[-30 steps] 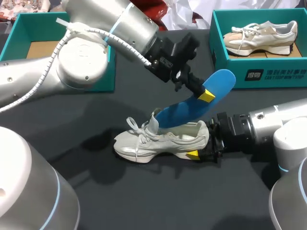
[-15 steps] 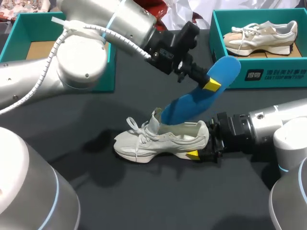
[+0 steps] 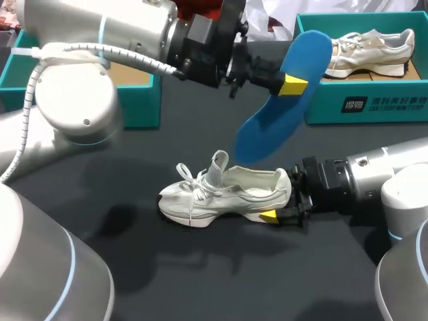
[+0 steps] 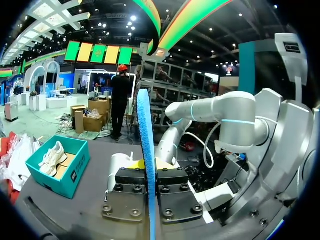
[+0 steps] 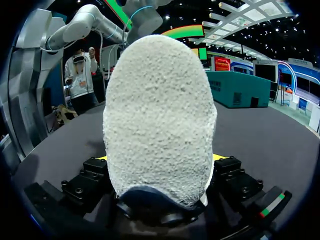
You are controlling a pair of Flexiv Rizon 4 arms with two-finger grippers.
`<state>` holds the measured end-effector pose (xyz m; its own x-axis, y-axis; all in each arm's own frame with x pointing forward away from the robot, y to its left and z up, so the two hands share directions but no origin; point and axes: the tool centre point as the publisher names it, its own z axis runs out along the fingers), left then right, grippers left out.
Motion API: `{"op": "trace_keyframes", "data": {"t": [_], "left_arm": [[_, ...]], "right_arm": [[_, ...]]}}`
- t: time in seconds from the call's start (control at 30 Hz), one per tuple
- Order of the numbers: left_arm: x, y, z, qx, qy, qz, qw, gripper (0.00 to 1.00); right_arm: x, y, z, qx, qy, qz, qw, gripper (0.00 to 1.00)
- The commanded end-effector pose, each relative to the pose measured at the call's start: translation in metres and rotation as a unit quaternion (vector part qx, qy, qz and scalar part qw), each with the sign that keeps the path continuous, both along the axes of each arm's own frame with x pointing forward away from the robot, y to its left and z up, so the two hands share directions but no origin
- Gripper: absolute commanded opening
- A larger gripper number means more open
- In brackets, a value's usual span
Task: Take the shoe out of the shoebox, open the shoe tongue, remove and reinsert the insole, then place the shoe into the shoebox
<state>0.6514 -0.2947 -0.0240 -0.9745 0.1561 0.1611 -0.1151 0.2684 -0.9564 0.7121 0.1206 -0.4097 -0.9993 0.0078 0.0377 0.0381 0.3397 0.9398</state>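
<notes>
At the head view's lower right, the far finger of the right gripper [image 3: 281, 199] is hidden behind the heel of the shoe [image 3: 227, 194]. At upper right the insole [image 3: 267, 127] covers one corner of the shoebox [image 3: 374, 107], which the frame edge cuts off. In the left wrist view the insole's near end runs out of sight between the fingers of the left gripper [image 4: 150, 167].

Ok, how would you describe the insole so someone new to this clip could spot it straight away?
On the dark table a white shoe stands mid-table. Just above it, the left arm's jaws hold the insole. It is the one flat, bright blue oval, unlike the pale shoe below.
</notes>
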Motion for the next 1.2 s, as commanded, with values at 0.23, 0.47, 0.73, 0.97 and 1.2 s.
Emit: {"op": "trace_keyframes", "data": {"t": [0.23, 0.47, 0.73, 0.97, 1.2], "left_arm": [[-0.005, 0.012, -0.001, -0.004, -0.001, 0.003, 1.0, 0.0], [-0.02, 0.036, 0.01, -0.043, 0.029, 0.052, 0.997, 0.0], [-0.044, 0.068, 0.04, -0.051, 0.064, 0.078, 0.994, 0.0], [-0.044, 0.068, 0.04, -0.051, 0.064, 0.078, 0.994, 0.0], [-0.051, 0.083, 0.029, -0.077, 0.098, 0.086, 0.989, 0.0]], "right_arm": [[-0.001, 0.001, -0.001, -0.002, 0.0, -0.001, 1.0, 0.0], [-0.001, 0.001, -0.001, -0.002, 0.0, -0.001, 1.0, 0.0], [-0.001, 0.001, -0.001, -0.002, 0.0, -0.001, 1.0, 0.0], [-0.001, 0.001, -0.001, -0.002, 0.0, -0.001, 1.0, 0.0], [-0.001, 0.001, -0.001, -0.002, 0.0, -0.001, 1.0, 0.0]]}}
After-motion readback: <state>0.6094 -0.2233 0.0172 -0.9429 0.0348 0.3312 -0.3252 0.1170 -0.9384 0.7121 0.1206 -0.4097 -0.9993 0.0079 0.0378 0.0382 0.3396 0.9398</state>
